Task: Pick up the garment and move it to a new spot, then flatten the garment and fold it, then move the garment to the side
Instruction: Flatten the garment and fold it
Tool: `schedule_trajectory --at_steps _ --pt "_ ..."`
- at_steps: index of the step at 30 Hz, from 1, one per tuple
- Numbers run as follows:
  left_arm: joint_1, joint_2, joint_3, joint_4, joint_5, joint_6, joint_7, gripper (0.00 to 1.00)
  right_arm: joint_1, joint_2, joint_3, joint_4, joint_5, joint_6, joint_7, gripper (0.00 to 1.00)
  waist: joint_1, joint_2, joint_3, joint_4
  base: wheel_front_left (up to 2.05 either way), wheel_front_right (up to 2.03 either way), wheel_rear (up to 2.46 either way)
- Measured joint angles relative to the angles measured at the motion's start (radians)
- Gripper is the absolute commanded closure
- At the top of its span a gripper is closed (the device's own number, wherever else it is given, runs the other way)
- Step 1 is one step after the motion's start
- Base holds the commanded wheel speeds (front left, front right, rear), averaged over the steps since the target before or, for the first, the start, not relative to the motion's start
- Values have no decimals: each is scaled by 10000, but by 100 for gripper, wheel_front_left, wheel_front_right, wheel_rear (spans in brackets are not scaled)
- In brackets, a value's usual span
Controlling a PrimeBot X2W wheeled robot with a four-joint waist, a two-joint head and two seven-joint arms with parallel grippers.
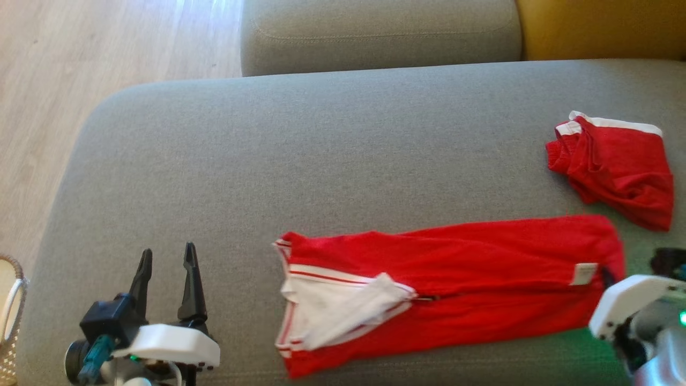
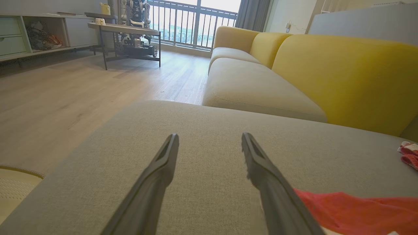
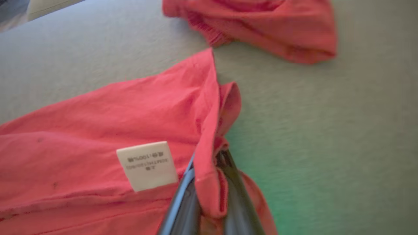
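Cloth of the red garment looks light and limp; right gripper is clamped on its right-end hem, a sound hold; left gripper stands wide, empty.

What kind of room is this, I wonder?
Probably a living room in a home: a yellow and grey sofa, a wooden floor, a table and a balcony railing by the window.

Matt red cloth garment on a coarse-woven grey fabric cushion.
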Motion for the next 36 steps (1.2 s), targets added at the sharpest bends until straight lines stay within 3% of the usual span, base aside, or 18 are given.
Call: schedule_trajectory --at_steps 6,12,21,27,32,36 --pt "6 -13 59 10 0 -4 0 0 -323 209 -217 -232 -474 -2 430 100 0 0 -122 -59 0 0 0" --pt "88 -52 194 56 -2 -81 0 0 -332 564 882 -727 546 -2 1231 100 -1 0 -377 -208 0 0 0" --pt "323 -159 347 65 -15 -174 0 0 344 616 3313 -3087 3593 -2 3122 100 -1 0 -854 -390 0 0 0" --pt "404 -242 408 69 -19 -219 0 0 1090 621 4316 -4228 5833 -2 4010 100 -1 0 -1044 -272 0 0 0" --pt "485 -278 485 81 -19 -267 0 0 1220 621 5143 -4192 7787 -4 4073 100 -1 0 -1172 -28 0 0 0" --pt "542 -291 541 130 -19 -276 0 0 1180 617 5998 -3494 9444 -4 3526 100 -1 0 -1255 265 0 0 0"
